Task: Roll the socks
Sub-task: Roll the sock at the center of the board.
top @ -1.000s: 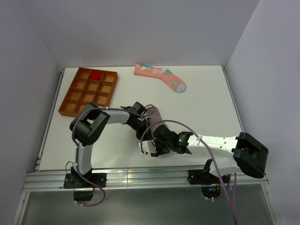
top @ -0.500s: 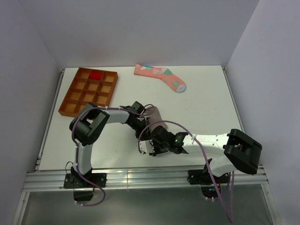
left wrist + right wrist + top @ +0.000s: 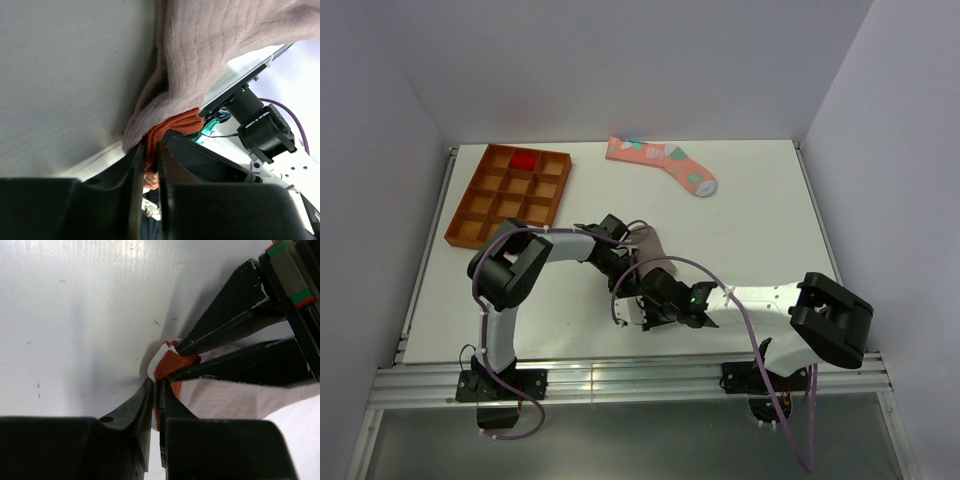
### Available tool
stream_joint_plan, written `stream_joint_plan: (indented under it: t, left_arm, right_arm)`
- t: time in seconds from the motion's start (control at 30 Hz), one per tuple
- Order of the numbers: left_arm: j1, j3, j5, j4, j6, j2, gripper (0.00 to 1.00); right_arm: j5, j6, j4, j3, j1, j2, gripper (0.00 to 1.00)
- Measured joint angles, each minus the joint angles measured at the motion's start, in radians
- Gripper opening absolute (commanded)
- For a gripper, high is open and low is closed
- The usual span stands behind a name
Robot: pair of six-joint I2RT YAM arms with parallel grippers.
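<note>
The left pincer [image 3: 150,150] and right pincer [image 3: 156,390] meet tip to tip, both clamped on the striped cuff [image 3: 169,362] of the grey-brown sock [image 3: 215,45], whose length trails away straight ahead of the left one, so I'd guess the roll runs that way.

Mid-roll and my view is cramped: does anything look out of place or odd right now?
Nothing looks spilled or damaged. One oddity: the left gripper and right gripper both pinch the same striped cuff of the grey-brown sock, crowded close together. The pink sock lies flat at the far edge, unrolled.
</note>
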State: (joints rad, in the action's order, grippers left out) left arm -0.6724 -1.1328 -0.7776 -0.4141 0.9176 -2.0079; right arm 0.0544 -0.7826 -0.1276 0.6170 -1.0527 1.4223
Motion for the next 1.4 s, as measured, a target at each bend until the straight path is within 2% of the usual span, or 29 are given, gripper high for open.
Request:
stream_joint_plan:
  t: [0.1, 0.27, 0.4, 0.57, 0.83, 1.13, 1.23, 1.4]
  left_arm:
    - [0.001, 0.002, 0.005, 0.008, 0.005, 0.006, 0.32]
    - [0.004, 0.056, 0.043, 0.061, 0.053, 0.086, 0.40]
    - [0.008, 0.084, 0.108, 0.115, 0.100, 0.169, 0.40]
    - [0.009, 0.151, 0.234, 0.206, 0.147, 0.275, 0.34]
    - [0.004, 0.402, 0.466, 0.390, 0.203, 0.426, 0.29]
    - [-0.081, 0.472, 0.673, 0.574, 0.064, 0.488, 0.29]
    - [-0.095, 0.475, 0.698, 0.651, 0.001, 0.494, 0.29]
    - [-0.109, 0.494, 0.678, 0.789, -0.103, 0.484, 0.30]
  right_arm:
    - [0.033, 0.006, -0.023, 0.014, 0.020, 0.002, 0.08]
    - [0.156, 0.007, -0.115, 0.060, 0.093, 0.003, 0.07]
    - [0.290, 0.004, -0.245, 0.124, 0.178, 0.011, 0.07]
    - [0.462, -0.024, -0.410, 0.246, 0.293, 0.087, 0.08]
    - [0.705, -0.119, -0.718, 0.490, 0.431, 0.327, 0.08]
    - [0.863, -0.203, -1.044, 0.749, 0.563, 0.695, 0.08]
    - [0.890, -0.193, -1.096, 0.775, 0.594, 0.754, 0.08]
    - [0.890, -0.113, -1.096, 0.778, 0.623, 0.765, 0.08]
